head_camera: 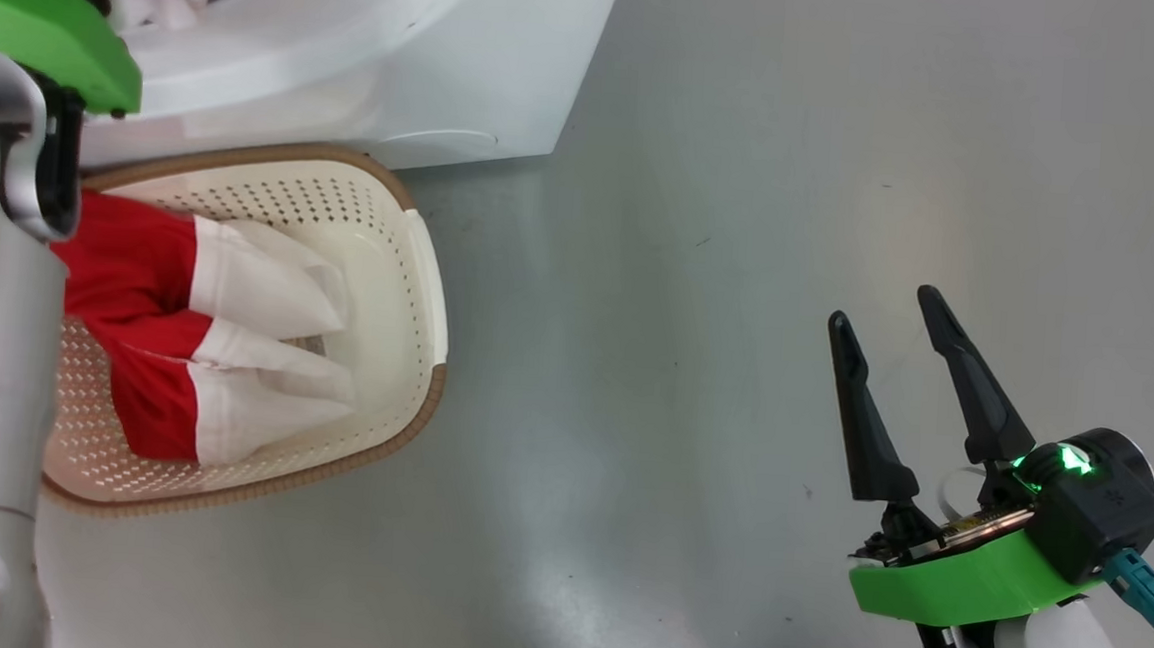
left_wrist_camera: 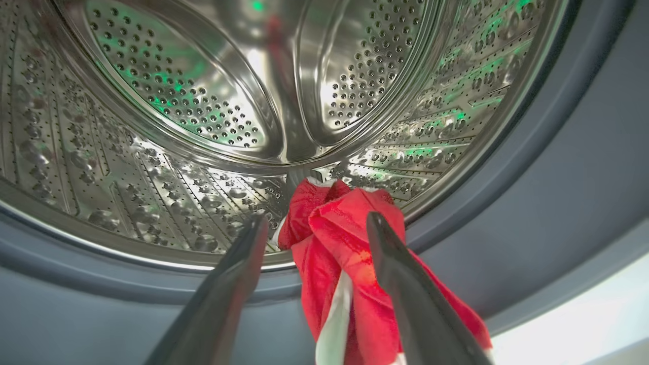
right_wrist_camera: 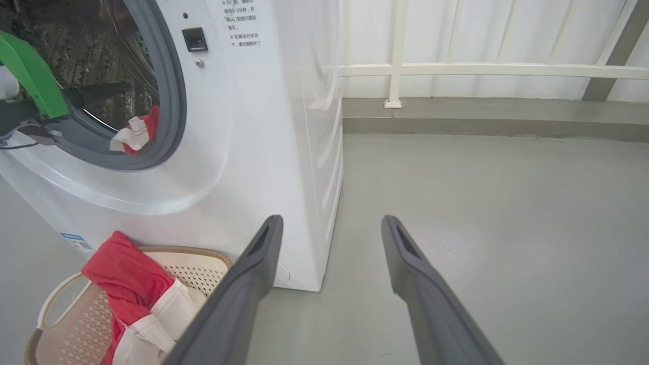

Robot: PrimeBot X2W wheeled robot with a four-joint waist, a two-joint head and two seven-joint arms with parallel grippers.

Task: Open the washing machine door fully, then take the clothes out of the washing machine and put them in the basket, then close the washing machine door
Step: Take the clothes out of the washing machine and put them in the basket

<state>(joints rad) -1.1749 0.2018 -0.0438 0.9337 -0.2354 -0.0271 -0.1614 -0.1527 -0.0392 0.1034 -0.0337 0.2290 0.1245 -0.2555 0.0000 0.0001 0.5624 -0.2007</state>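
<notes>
**Now both basket point(head_camera: 414, 284) and drum point(left_wrist_camera: 203, 101) are loaded**

The cream perforated basket stands on the grey floor point(head_camera: 740, 274), close against the front of the white washing machine point(head_camera: 453, 56). Inside it lies a red garment with white panels point(head_camera: 130, 267), bunched up. In the right wrist view its red end rises above the brown rim.

The perforated steel drum holds a second red-and-white garment point(left_wrist_camera: 329, 233). It sits at the bottom of the opening and hangs out over the grey rubber ring point(left_wrist_camera: 557, 177).

The left gripper point(left_wrist_camera: 317, 220) is at the drum's mouth, its two dark fingers apart with that second garment between them. The cloth lies against the finger on the right of the left wrist view. On the other side, bare drum metal shows between the cloth and the other finger, so the fingers are not pressed together on it.

The right gripper point(head_camera: 885, 308) hangs over bare floor, well apart from both the machine and the basket. Its fingers are spread wide, with nothing between them and nothing touching them.
</notes>
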